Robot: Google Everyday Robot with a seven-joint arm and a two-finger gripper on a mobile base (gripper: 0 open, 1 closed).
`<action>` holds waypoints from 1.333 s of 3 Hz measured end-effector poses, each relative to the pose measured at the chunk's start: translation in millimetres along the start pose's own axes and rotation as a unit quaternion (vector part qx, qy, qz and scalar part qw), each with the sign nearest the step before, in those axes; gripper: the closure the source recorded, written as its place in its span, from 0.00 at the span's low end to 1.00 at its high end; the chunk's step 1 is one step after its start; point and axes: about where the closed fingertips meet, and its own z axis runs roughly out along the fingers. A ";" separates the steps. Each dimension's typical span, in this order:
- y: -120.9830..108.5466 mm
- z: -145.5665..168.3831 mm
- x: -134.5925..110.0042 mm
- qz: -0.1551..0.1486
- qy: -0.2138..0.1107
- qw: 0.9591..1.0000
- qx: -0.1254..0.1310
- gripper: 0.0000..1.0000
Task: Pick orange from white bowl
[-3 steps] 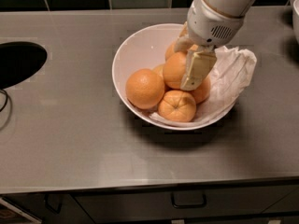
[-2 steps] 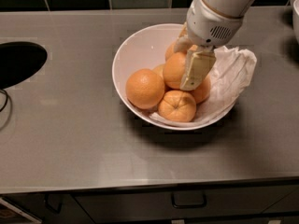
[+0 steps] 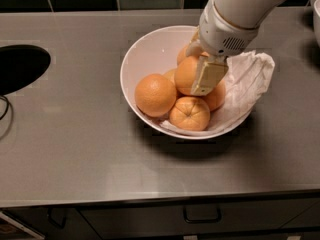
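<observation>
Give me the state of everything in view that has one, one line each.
pincer, down in the white bowl, against the middle orange.
white bowl, upright on the counter, holding oranges and paper.
largest orange, lying at the bowl's left, ungripped.
creased orange, at the front, stem dimple up.
paper, crumpled over the right rim.
drawer, shut.

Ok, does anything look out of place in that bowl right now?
Yes: a crumpled white paper sheet fills the right side of the white bowl and spills over its rim. The gripper is down among the oranges. Nothing looks spilled.
</observation>
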 end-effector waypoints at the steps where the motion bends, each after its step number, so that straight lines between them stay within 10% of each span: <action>1: 0.3 0.0 0.5 -0.002 0.005 1.000 0.025 0.43; 3: 2.1 15.4 3.4 -0.005 0.012 0.999 0.038 0.43; 4: 2.1 15.4 3.4 -0.005 0.012 0.999 0.038 0.62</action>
